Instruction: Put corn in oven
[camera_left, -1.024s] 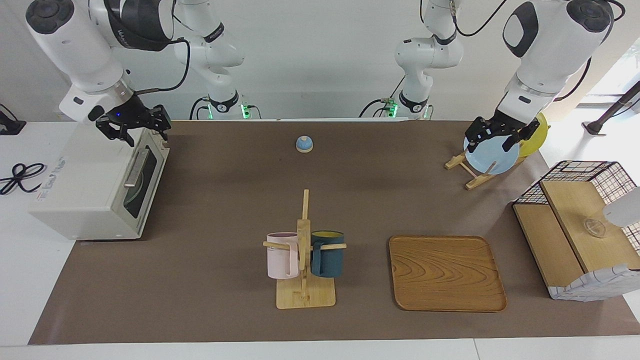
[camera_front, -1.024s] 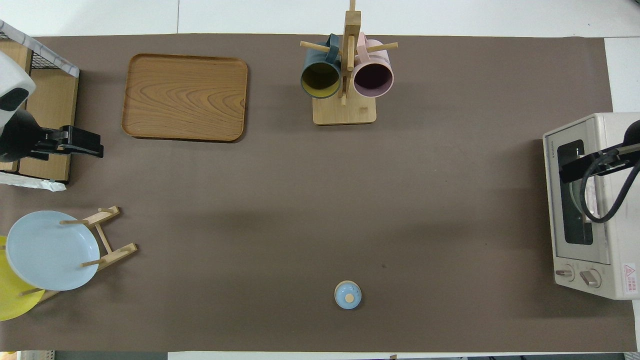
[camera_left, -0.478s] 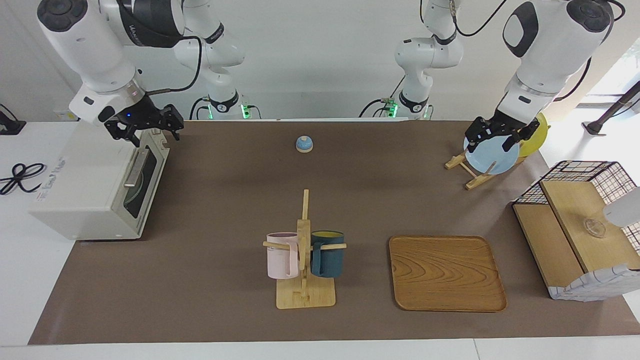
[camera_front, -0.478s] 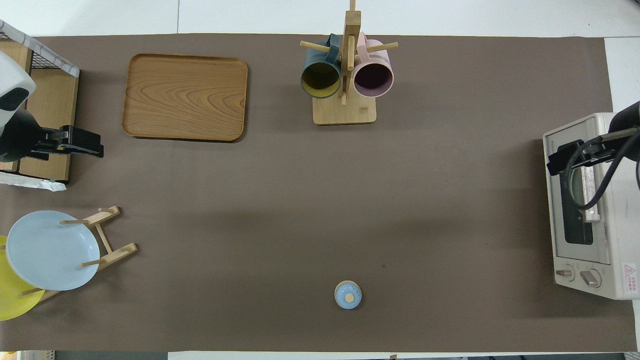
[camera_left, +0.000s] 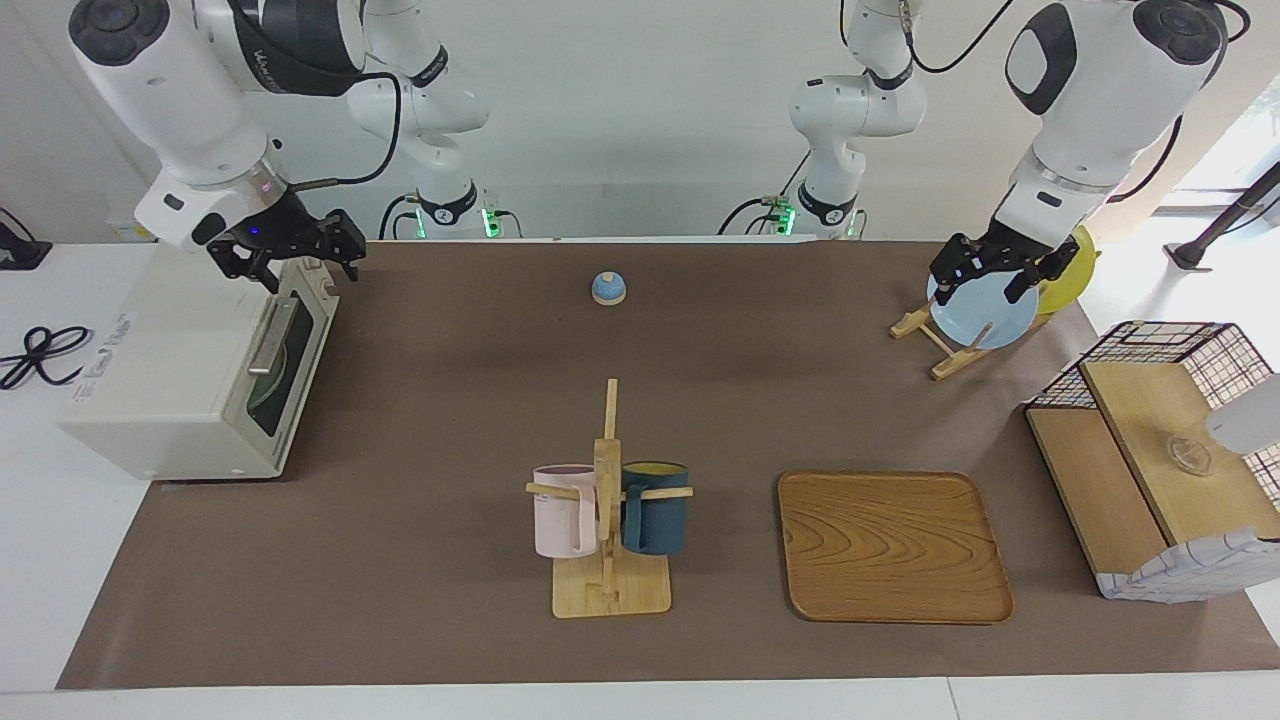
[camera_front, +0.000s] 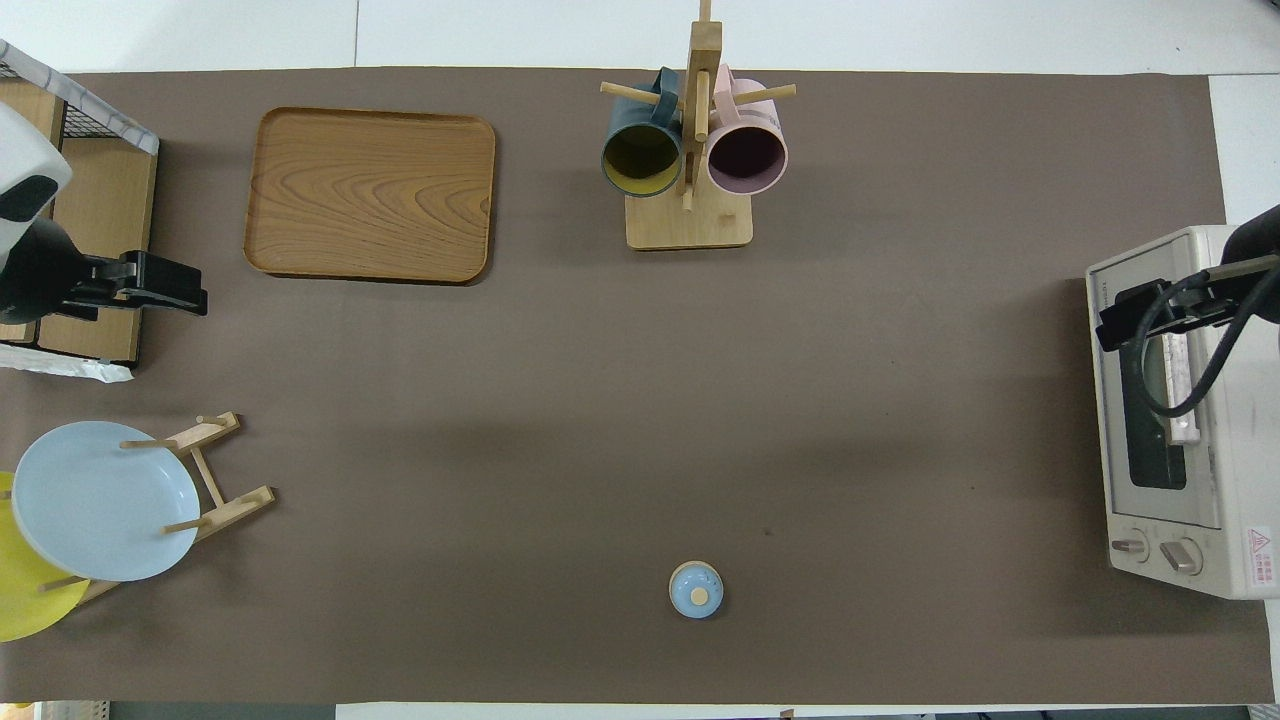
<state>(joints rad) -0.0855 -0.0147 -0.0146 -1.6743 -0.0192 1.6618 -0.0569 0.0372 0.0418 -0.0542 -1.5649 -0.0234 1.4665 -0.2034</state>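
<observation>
While nothing else on the table (camera_left: 450, 400) moves, one change shows at the right arm's end of it, where the oven (camera_left: 170, 370) stands. The right tool (camera_left: 292, 262) has shifted only slightly and still hangs in the air, over the top of the door (camera_left: 290, 345). Its fingers stand apart and carry nothing. The left arm waits at its own end, and the left tool (camera_left: 990, 275) hangs near the blue plate (camera_left: 985, 320) in the wooden rack, also spread and empty.

The oven door is shut, with its bar handle (camera_left: 272, 335) free of any grip. The corn appears in neither view: not on the table, not in either tool. Whether it lies inside cannot be told through the glass. Judging by the closed door and the empty tool, the task looks finished or nearly so.
</observation>
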